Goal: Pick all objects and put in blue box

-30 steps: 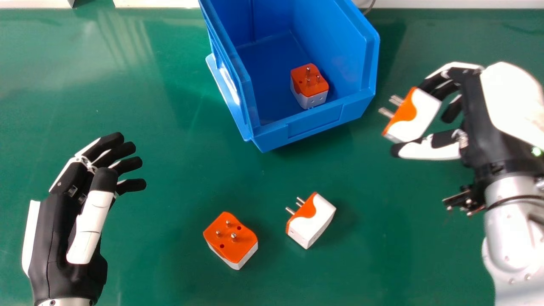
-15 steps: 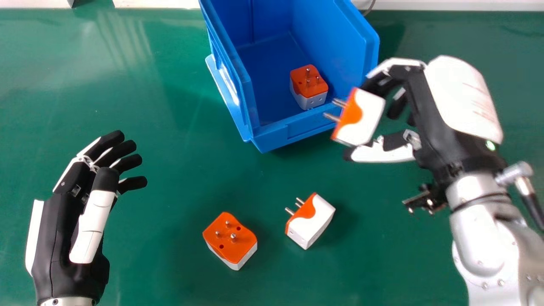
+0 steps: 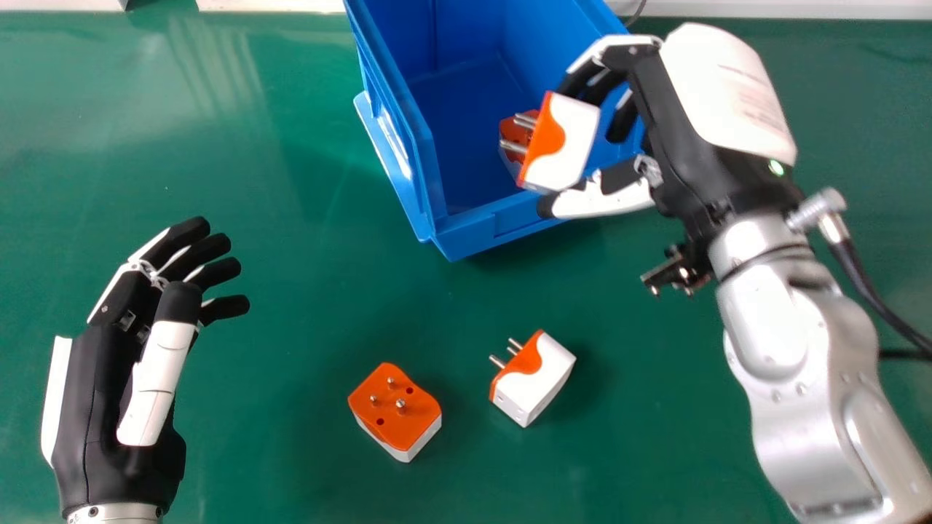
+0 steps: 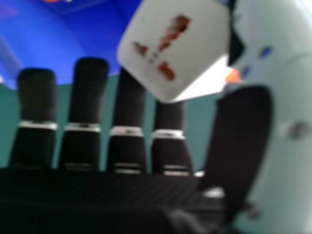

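Three adapters to go, counting the one in the air. Big change just now: the right hand (image 3: 659, 109) has swung in from off to the side of the blue box (image 3: 466, 233) and is over its near right corner, carrying the held plug adapter (image 3: 571, 138) pinched between fingers and thumb, pins facing left. It was still short of the box half a second ago, so I'd call this the end of the carry, with the drop next. Probably wants to come in a bit further first, since letting go here might clip the front rim, or land it on the boxed adapter (image 3: 513, 133).

Nothing's shifted with the orange-topped adapter (image 3: 408, 429) and the tipped adapter (image 3: 539, 378), both on the green table (image 3: 277, 466). Left hand (image 3: 109, 393) is idle at the left, fingers loosely spread.
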Motion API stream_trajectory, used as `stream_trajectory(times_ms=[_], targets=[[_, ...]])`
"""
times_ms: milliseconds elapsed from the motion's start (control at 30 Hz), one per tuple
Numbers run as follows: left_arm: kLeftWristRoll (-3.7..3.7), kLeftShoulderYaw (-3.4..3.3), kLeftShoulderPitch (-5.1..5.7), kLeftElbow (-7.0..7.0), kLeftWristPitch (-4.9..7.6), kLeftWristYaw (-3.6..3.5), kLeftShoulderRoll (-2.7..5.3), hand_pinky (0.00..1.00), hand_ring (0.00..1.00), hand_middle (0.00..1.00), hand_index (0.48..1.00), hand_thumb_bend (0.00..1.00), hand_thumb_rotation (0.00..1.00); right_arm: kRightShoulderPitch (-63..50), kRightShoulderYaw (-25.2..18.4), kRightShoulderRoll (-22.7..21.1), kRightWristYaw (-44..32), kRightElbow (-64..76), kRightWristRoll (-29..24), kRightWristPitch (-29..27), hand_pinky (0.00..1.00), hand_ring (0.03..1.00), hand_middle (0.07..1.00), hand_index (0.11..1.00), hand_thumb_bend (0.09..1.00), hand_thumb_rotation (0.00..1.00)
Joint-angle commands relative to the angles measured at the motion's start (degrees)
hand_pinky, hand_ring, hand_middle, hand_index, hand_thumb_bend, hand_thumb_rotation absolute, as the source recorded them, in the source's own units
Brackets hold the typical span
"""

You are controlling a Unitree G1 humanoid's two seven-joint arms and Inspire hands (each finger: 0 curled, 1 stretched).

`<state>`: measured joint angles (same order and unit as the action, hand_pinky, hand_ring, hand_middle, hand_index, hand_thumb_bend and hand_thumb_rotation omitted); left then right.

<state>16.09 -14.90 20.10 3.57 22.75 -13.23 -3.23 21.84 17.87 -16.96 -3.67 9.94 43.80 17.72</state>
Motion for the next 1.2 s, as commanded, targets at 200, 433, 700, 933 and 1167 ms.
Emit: stream_trajectory(times_ms=[200,433,700,933,1167], targets=[[0.16,-0.15,0.7,1.56,0.37,0.3,-0.15,0.61,0.72,0.74,0.727,0.98,0.67,11.6,-0.8,0.5,2.9,-13.1,-1.4,-6.3,0.29,0.417,0.517,0.55,0.487,0.0],[-0.4,0.19,1.23,2.06,0.16,0.69,0.04,0.59,0.71,0.74,0.718,0.99,0.66,20.8,0.8,1.7,7.7,-28.7,-0.3,-9.9,0.29,0.418,0.508,0.542,0.488,0.0],[-0.85,0.38,1.31,1.32,1.32,0.55,0.07,0.6,0.71,0.74,0.725,0.99,0.67,29.6,5.0,3.6,11.4,-45.0,1.1,-12.4,0.29,0.414,0.513,0.54,0.487,0.0],[-1.45,0.71,1.77,1.61,1.38,1.31,0.47,0.61,0.72,0.75,0.734,0.99,0.68,34.5,7.7,5.7,16.0,-56.8,1.3,-14.9,0.28,0.421,0.529,0.543,0.486,0.0],[-1.58,0.74,1.99,1.82,1.22,1.57,0.57,0.62,0.73,0.75,0.74,0.99,0.68,36.5,8.1,8.2,18.3,-64.6,0.1,-17.1,0.28,0.428,0.542,0.537,0.486,0.0]])
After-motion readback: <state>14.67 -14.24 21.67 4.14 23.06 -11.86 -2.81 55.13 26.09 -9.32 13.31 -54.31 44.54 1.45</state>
